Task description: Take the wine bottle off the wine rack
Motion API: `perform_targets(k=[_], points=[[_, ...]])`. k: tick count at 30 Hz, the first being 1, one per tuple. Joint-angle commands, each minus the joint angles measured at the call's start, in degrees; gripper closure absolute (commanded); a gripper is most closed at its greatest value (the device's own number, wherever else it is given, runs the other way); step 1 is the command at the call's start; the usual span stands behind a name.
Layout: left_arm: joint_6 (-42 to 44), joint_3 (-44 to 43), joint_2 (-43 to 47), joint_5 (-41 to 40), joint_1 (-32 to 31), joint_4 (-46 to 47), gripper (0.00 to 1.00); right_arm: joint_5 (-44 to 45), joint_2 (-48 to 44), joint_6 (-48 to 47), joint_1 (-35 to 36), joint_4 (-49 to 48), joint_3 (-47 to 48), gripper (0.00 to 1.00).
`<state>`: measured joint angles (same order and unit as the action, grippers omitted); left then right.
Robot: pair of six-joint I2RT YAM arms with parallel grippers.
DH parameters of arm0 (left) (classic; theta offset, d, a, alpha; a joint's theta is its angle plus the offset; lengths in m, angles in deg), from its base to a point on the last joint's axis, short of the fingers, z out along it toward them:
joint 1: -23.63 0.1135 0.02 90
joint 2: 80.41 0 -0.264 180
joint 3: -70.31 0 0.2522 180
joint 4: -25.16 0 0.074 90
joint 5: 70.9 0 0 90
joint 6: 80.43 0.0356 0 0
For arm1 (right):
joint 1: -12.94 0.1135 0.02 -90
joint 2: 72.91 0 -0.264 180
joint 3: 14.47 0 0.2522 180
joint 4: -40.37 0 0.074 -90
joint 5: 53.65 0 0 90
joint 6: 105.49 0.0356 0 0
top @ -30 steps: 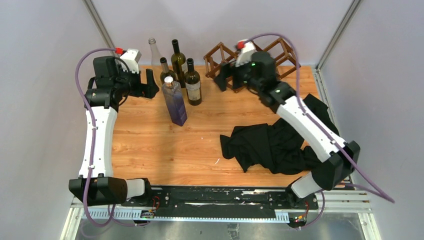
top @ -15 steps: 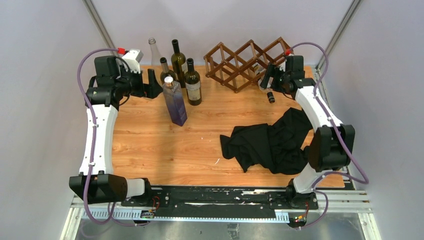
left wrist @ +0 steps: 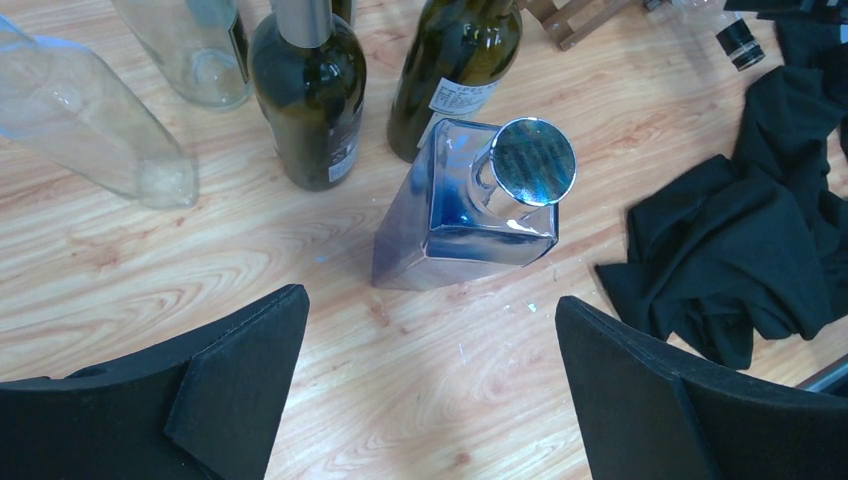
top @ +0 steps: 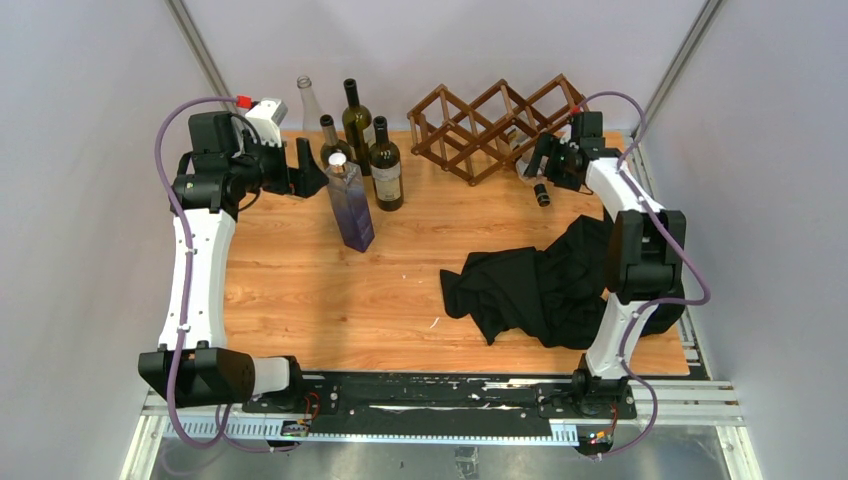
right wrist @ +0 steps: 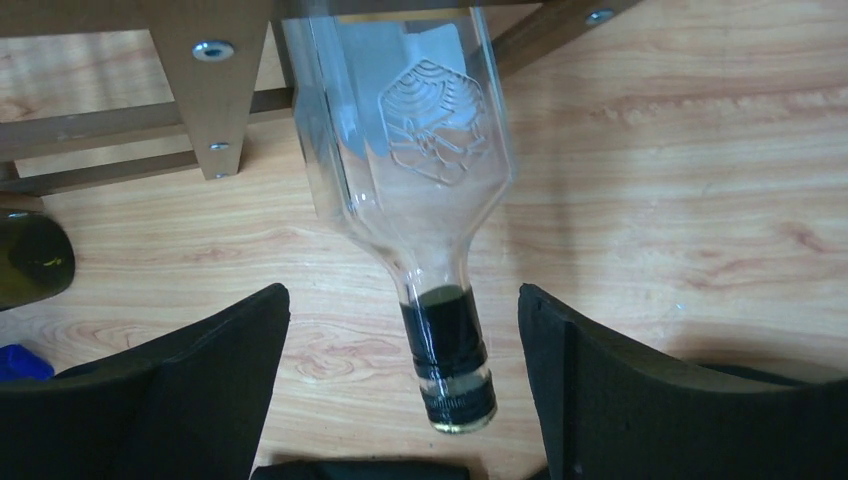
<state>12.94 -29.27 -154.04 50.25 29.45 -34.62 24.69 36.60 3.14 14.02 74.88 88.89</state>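
The dark brown lattice wine rack (top: 478,128) stands at the back of the table. A clear glass wine bottle (right wrist: 415,150) lies in its right-end cell, with its dark-capped neck (right wrist: 448,362) sticking out low over the wood; it also shows in the top view (top: 538,190). My right gripper (right wrist: 400,295) is open, one finger on either side of the neck without touching it; in the top view it (top: 548,165) is at the rack's right end. My left gripper (left wrist: 430,300) is open and empty over bare wood at the back left (top: 303,165).
Several upright bottles stand at the back left: a clear one (top: 308,100), dark green ones (top: 357,120), and a blue-purple square bottle (top: 350,205) just ahead of my left gripper. A black cloth (top: 550,285) lies crumpled at the right. Rack legs (right wrist: 215,90) sit beside the clear bottle.
My right arm swung from over the rack's middle to its right end and came down around the bottle's neck. The left arm has not moved.
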Motion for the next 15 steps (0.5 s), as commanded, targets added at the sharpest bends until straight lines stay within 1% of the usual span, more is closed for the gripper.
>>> perform_targets(k=[1, 5, 8, 9, 15], points=[[-0.39, -0.24, -0.1, 1.75, 0.28, -0.3, 0.0, -3.74, 2.67, 0.3, -0.55, -3.42, 1.32, 0.12], [-0.2, 0.2, -0.05, 1.74, 0.33, -0.3, 0.0, -5.08, 4.09, 2.19, -0.55, -10.39, -1.13, 0.11], [-0.13, 0.12, 0.03, 1.76, 0.32, -0.3, 0.0, -4.45, 5.52, 3.2, -0.55, -12.65, -1.62, 0.12], [-0.05, 0.12, 0.08, 1.84, 0.33, -0.3, 0.0, -4.5, 5.85, 3.7, -2.02, -13.61, -1.95, 0.12], [1.25, 0.04, 0.41, 1.83, 0.32, -0.7, 0.0, -5.02, 5.17, 5.5, -2.57, -20.14, -6.08, 0.16]])
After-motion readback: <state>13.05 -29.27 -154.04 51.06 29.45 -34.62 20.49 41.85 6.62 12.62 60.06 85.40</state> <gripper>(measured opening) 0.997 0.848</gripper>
